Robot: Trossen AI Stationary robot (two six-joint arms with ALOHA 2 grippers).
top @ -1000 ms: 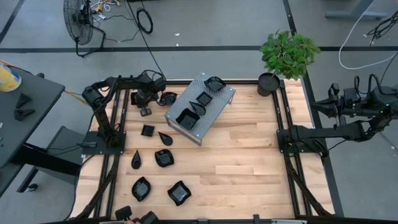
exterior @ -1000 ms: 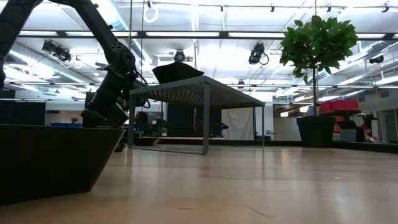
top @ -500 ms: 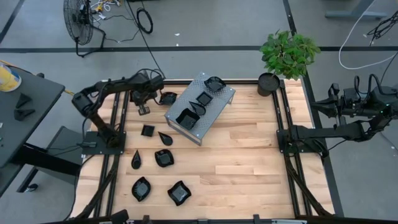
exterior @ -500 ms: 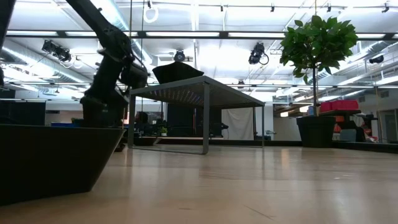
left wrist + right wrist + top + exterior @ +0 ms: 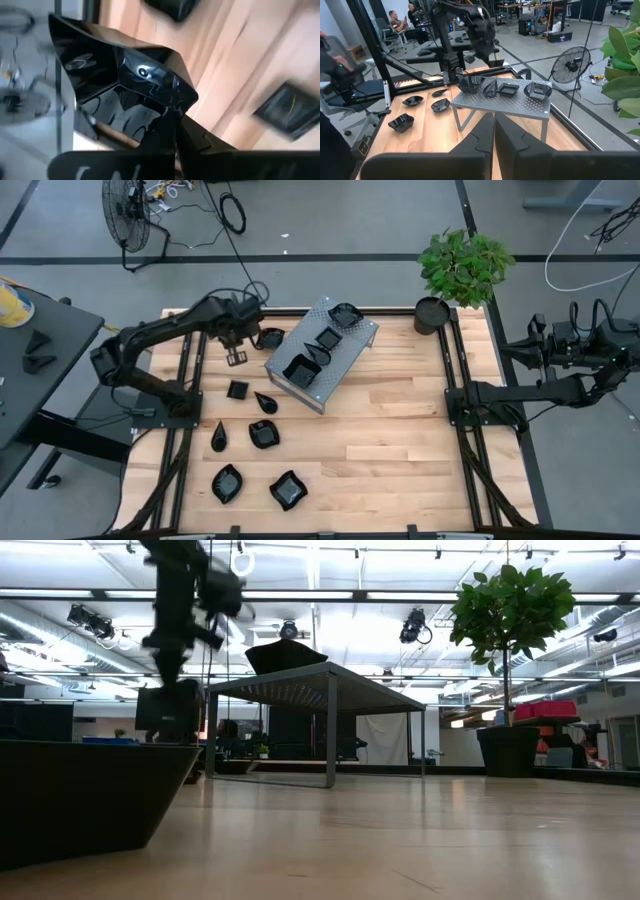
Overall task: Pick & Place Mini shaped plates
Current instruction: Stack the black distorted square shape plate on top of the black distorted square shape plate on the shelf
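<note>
1. Table [image 5: 400, 440]: wooden, with an arm at each side.
2. Rack [image 5: 322, 352]: perforated grey metal, near the table's far edge, carrying four plates [image 5: 299, 370].
3. Left gripper [image 5: 236, 352]: raised near the far left corner, left of the rack, fingers closed on the rim of a square plate [image 5: 120, 75].
4. Right gripper [image 5: 493, 135]: off the right edge, closed, holding nothing.
5. Loose plates [image 5: 264, 434]: scattered along the left edge towards the near corner.

Twelve mini shaped plates [image 5: 264, 434] are in sight: four on the grey metal rack [image 5: 350, 350], seven on the wooden surface [image 5: 380, 430] and one in the left gripper [image 5: 237, 352]. There is one rack, one potted plant [image 5: 462, 265], one floor fan [image 5: 125, 210] and two arms.
</note>
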